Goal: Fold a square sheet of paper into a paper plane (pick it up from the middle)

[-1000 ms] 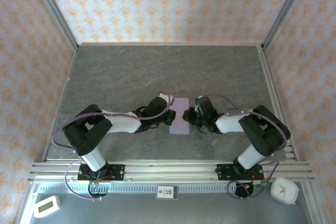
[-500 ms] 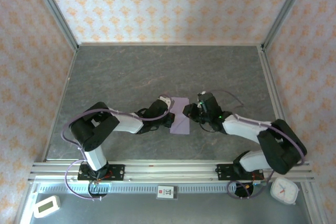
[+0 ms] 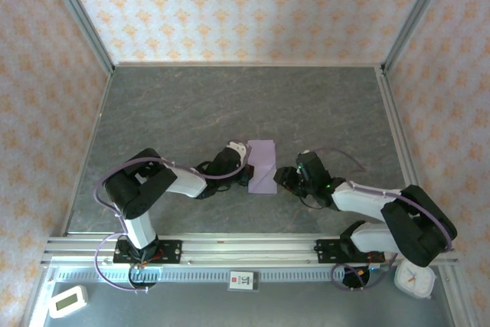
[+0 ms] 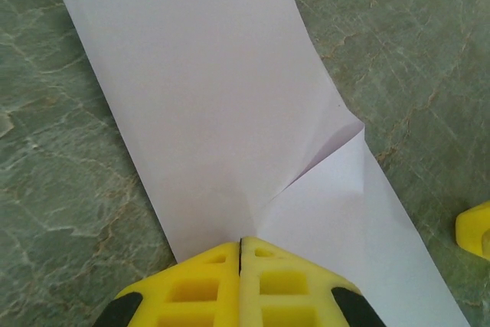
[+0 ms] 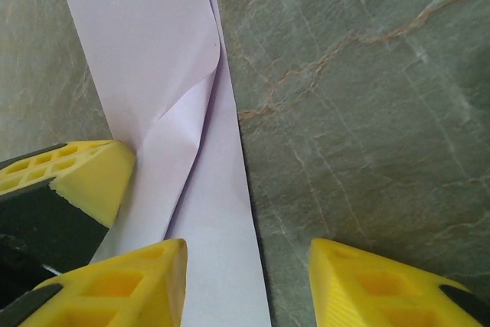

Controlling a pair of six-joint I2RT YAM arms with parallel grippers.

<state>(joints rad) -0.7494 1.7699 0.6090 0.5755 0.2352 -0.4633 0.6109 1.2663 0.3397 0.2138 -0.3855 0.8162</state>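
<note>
Left tool (image 4: 241, 244): fingers pressed together with no gap, tips on the sheet of paper (image 3: 262, 166) by its left long edge, where a diagonal crease runs out from them. Cannot tell whether a layer is pinched.

Right tool (image 5: 246, 254): jaws partly apart, holding nothing. One finger is over the paper's long edge, the other over bare bench (image 3: 230, 105).

Paper: pale lilac, folded into a narrow strip with one flap creased slantwise and slightly raised. It lies flat mid-bench between the two tools.

Bench: grey-green marbled surface.

Room: walls (image 3: 253, 5) papered cream with an orange motif, metal posts at the corners, aluminium rail (image 3: 253, 244) along the near edge.
</note>
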